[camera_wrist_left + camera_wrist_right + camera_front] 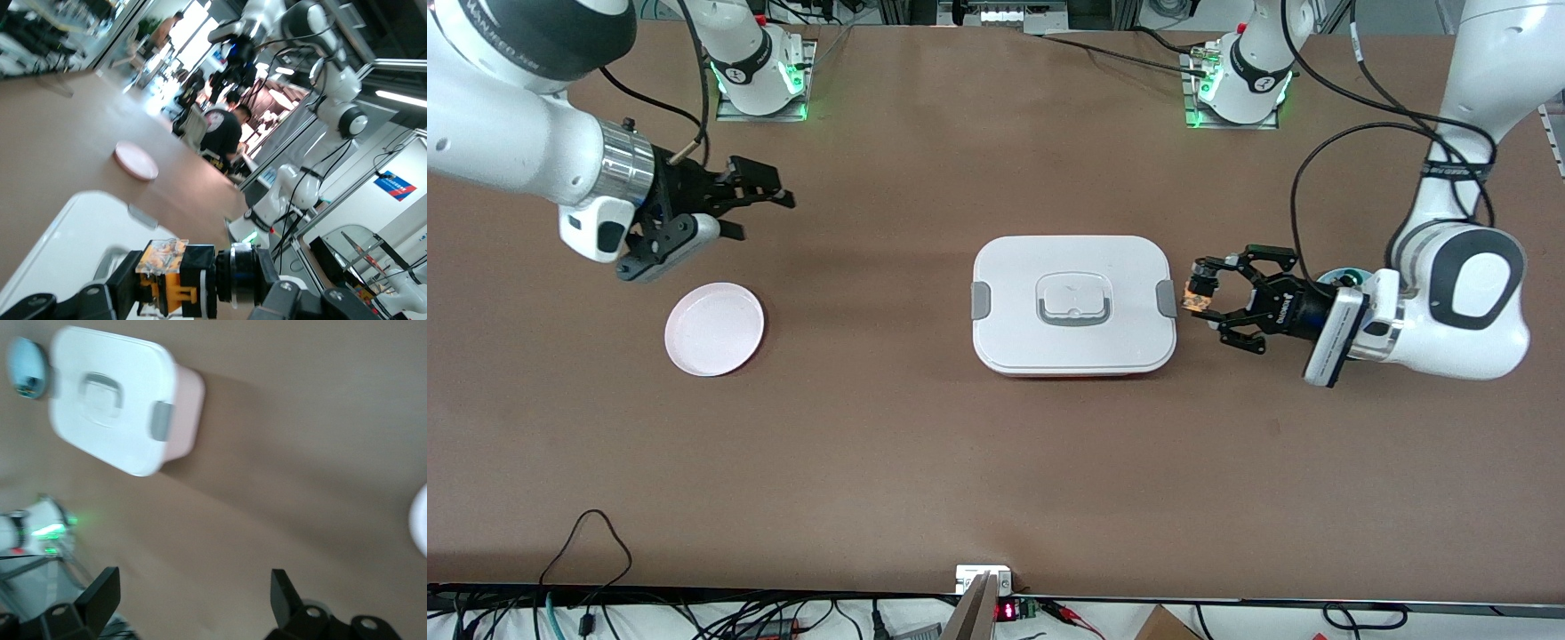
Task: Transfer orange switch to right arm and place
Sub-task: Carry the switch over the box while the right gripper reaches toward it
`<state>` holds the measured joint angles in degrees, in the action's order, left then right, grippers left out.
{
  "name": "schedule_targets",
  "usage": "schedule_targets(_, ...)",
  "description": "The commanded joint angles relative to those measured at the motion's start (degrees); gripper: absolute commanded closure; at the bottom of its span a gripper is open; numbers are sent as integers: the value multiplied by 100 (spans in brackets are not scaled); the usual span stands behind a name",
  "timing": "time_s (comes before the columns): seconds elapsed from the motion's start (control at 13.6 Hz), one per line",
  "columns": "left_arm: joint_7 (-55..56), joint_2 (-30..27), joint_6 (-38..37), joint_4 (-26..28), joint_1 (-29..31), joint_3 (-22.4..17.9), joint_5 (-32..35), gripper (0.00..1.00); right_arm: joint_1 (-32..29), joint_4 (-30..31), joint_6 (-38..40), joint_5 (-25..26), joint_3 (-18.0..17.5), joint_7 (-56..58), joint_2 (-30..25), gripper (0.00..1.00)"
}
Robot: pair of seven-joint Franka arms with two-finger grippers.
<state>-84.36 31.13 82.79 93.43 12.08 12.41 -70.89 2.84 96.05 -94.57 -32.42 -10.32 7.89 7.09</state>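
1. Two grippers matter here. The left gripper [1202, 307] pinches the orange switch [1197, 294] between its linked claws, carried in the air just beside the lunch box's clasp at the left arm's end. The left wrist view shows the orange switch [172, 277] lying crosswise in the jaws, its black and silvery end pressed against one finger.
2. The right gripper [769, 203] hangs over bare table beside the pink plate [714, 328], its slim fingers [100, 593] spread wide, seemingly ready to receive.
3. The white lunch box [1073, 304] sits lidded mid-table, between the two grippers, so the handover likely has to happen over it.
4. A teal object [1343, 277] lies partly hidden under the left wrist.
5. The plate, near the right arm's end, looks like the place for the switch.
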Motion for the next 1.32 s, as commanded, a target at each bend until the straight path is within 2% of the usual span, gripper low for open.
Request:
schedule_targets(0.0, -1043, 95, -105, -123, -310, -11, -643, 63, 14, -131, 44, -1498, 12, -820, 520, 0)
schedule_targets(0.15, -1249, 69, 17, -97, -452, -11, -917, 63, 75, -131, -105, -2519, 3, -1096, 758, 0)
schedule_targets(0.37, -1258, 16, 167, -71, -759, -2, -1197, 64, 479, -122, -745, -3504, 3, -1062, 1109, 0)
schedule_targets(0.59, -1294, -115, 850, -44, -1224, -2, -1418, 65, 1023, -122, -1632, -4305, 3, -947, 1199, 0)
schedule_targets(0.88, -1302, -133, 1213, 35, -1516, 76, -1997, 65, 1683, -122, -2793, -5018, 3, -956, 1374, 0)
schedule_targets(1.03, -1302, -133, 1344, 44, -1525, 156, -2034, 65, 1938, -131, -3338, -5291, 3, -965, 1488, 0)
schedule_targets(1.25, -1294, -142, 1739, 44, -1525, 454, -2051, 65, 2124, -323, -3708, -5494, -5, -1008, 1637, 2)
